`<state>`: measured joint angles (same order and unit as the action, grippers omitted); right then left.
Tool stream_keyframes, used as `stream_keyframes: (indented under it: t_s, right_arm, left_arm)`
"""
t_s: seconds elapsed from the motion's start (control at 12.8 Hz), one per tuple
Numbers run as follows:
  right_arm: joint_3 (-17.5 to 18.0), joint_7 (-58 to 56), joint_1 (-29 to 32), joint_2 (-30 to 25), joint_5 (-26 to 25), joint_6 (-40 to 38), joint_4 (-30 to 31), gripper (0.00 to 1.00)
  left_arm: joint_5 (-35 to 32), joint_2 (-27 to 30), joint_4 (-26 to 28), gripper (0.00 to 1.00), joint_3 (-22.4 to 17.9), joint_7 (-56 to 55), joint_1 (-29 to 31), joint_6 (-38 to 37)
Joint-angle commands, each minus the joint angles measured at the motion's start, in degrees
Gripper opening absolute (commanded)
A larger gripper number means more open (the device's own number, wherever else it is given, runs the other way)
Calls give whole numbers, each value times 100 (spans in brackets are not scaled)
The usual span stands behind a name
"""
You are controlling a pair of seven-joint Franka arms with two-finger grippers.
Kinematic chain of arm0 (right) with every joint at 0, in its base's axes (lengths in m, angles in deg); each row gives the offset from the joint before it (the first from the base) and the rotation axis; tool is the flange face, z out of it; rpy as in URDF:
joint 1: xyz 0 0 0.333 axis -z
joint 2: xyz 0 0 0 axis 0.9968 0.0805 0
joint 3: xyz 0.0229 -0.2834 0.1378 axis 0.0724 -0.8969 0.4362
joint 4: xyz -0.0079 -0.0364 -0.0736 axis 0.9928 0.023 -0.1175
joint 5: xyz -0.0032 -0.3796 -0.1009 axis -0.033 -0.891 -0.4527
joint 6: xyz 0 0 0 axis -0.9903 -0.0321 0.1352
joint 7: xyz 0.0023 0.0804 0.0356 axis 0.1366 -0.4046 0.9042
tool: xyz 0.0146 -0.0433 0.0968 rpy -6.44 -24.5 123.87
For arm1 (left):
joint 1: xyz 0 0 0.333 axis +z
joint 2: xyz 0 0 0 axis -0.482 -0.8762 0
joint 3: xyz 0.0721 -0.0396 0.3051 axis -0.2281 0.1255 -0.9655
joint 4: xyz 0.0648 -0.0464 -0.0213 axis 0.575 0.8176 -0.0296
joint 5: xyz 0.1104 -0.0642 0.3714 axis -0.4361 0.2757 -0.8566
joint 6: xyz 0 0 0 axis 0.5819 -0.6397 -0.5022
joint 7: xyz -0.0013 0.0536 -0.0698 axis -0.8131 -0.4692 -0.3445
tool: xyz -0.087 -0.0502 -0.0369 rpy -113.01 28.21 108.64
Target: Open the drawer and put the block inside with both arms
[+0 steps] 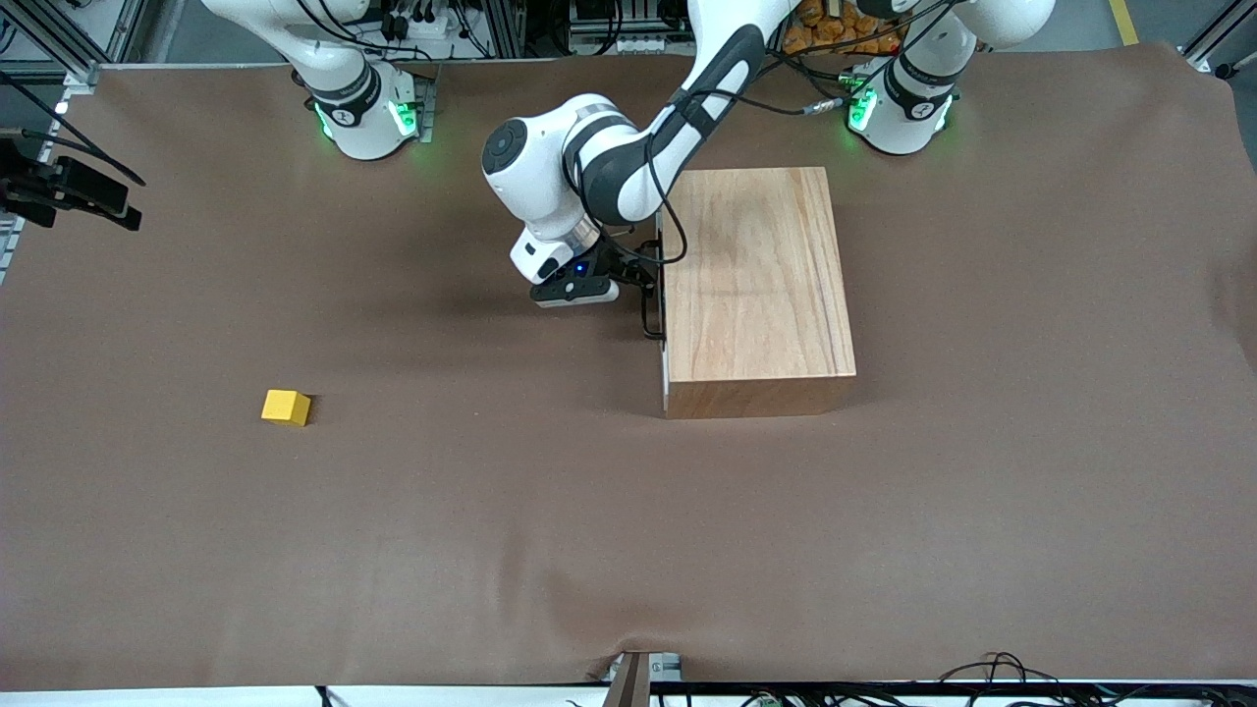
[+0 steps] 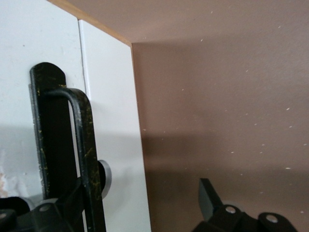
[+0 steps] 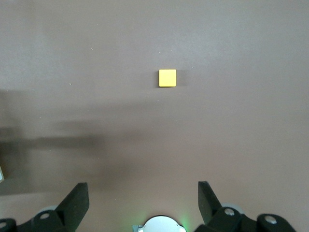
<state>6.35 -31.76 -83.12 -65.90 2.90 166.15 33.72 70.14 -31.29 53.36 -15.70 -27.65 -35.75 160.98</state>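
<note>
The wooden box (image 1: pixel 756 285) stands mid-table toward the left arm's end. Its drawer is shut, with the white front panel (image 2: pixel 111 121) facing the right arm's end. The black bar handle (image 1: pixel 649 295) also shows in the left wrist view (image 2: pixel 84 154). My left gripper (image 1: pixel 640 283) is at the handle and open (image 2: pixel 140 205). The bar lies just inside one finger, and the other finger (image 2: pixel 208 198) stands apart over the cloth. The yellow block (image 1: pixel 286 407) lies toward the right arm's end, nearer the front camera. My right gripper (image 3: pixel 142 203) is open and empty, high above the block (image 3: pixel 167 78).
A brown cloth (image 1: pixel 628 530) covers the table. My black right gripper shows at the table edge on the right arm's end. Cables lie along the front edge (image 1: pixel 992 673). The right arm's green-lit base (image 1: pixel 365 108) stands at the back.
</note>
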Motion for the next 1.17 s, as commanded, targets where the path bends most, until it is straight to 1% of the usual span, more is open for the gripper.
stream_keyframes:
  t_s: [0.0,0.62,1.09]
  right_arm:
    - [53,18,81,53,71,-37,-67,100]
    - [45,18,134,70,107,-19,-58,100]
    - [53,27,125,106,124,-28,-50,100]
  left_arm:
    - [72,-91,-145,100,-5,-161,-12,295]
    - [424,-205,-153,100,-5,-424,-4,1147]
    - [512,-197,-180,100,30,-530,-21,1385]
